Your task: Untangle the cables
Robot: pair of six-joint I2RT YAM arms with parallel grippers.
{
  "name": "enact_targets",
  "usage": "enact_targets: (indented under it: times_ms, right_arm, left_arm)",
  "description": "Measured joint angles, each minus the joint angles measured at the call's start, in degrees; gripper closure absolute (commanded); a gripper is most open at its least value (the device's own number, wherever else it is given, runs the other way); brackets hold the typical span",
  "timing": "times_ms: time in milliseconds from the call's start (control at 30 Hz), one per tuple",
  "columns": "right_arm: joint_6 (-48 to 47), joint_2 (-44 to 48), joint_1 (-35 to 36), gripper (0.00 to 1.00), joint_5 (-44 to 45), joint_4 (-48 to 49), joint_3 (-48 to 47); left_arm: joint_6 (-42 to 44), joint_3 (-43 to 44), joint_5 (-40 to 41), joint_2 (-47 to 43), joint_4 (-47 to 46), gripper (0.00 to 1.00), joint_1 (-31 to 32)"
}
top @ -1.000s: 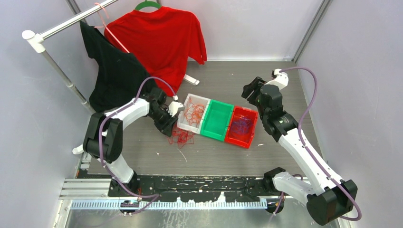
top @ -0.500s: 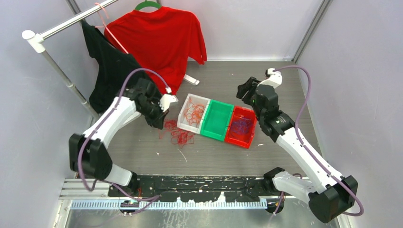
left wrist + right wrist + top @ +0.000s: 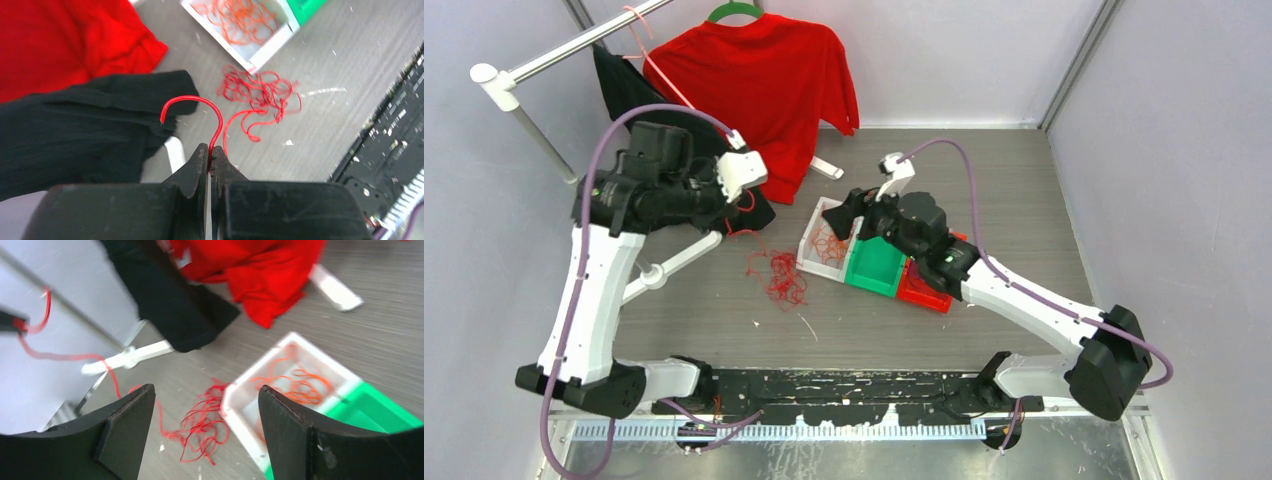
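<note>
A loose clump of red cables lies on the table left of the white bin. My left gripper hangs high above the table's left side, shut on one red cable. That cable's end hooks over the tips, and a strand trails down to the clump. My right gripper hovers open and holds nothing, above the white bin's back part. Orange cables lie in the white bin. The blue-purple cables are hidden under my right arm.
A green bin and a red bin stand in a row right of the white one. A red T-shirt and a black shirt hang from a rack at the back left, whose white foot rests on the table.
My left gripper shut on a red cable and rose nearly straight up, drawing a strand out of the clump. My right arm swung left over the bins.
</note>
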State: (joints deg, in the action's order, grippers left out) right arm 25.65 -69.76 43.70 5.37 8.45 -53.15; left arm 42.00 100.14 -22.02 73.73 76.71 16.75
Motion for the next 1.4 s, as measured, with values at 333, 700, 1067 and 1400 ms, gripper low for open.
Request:
enact_targets:
  times_ms: [333, 700, 1067, 1400]
  right_arm:
    - [-5.9, -8.7, 9.6, 0.15, -13.1, 12.6, -4.2]
    - [-9.4, -22.5, 14.5, 0.15, -17.2, 18.1, -16.3]
    - [-10.2, -31.5, 15.6, 0.29, -14.2, 18.6, -16.4]
    - [-9.1, -34.1, 15.6, 0.35, -9.7, 21.9, -14.4]
  left_arm:
    - [-4.0, 7.1, -0.3, -5.6, -7.4, 1.0, 0.0]
    - [-7.5, 19.4, -1.4, -3.7, -10.5, 1.0, 0.0]
    - [-10.4, 31.5, -1.3, -0.4, -19.5, 1.0, 0.0]
    - [-12.0, 38.0, 0.0, 2.2, -27.4, 1.0, 0.0]
